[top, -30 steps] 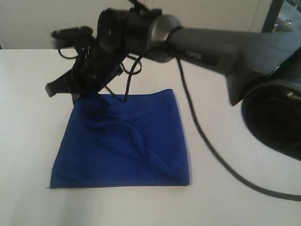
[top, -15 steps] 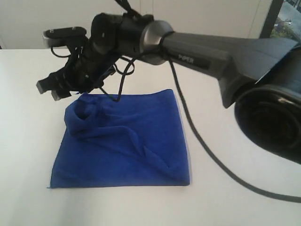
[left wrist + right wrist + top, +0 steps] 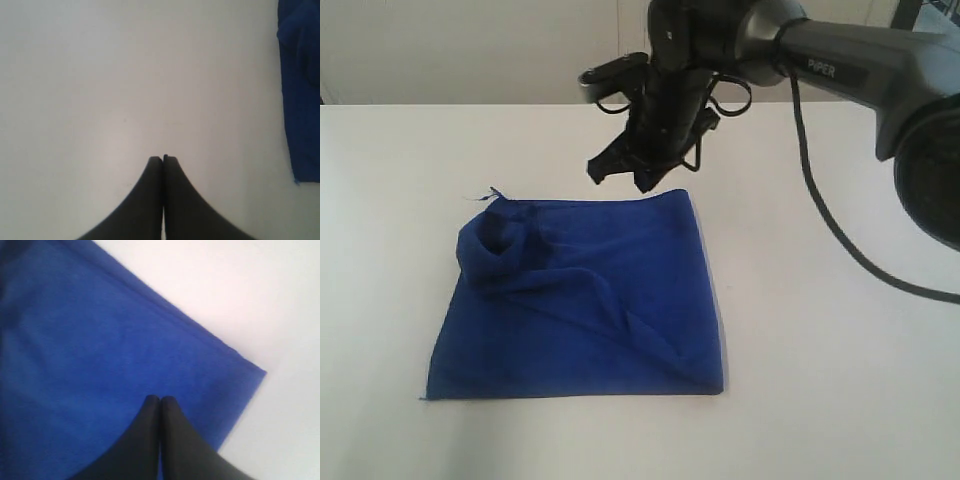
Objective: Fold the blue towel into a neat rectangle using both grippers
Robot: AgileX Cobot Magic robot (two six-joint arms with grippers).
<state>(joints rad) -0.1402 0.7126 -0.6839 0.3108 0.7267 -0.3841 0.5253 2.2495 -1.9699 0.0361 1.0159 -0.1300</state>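
My right gripper (image 3: 620, 175) hangs pinched together, empty, above the far edge of the blue towel (image 3: 590, 300), which lies folded on the table (image 3: 390, 180), its far-left corner bunched. My left gripper (image 3: 163, 159), also pinched together, is above the table, left of the towel.

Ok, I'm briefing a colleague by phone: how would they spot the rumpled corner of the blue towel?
On the white table lies one blue towel, folded roughly square. Look at its far left corner in the exterior view. It alone is bunched into a raised hump with a small thread tag sticking out; the other corners lie flat.
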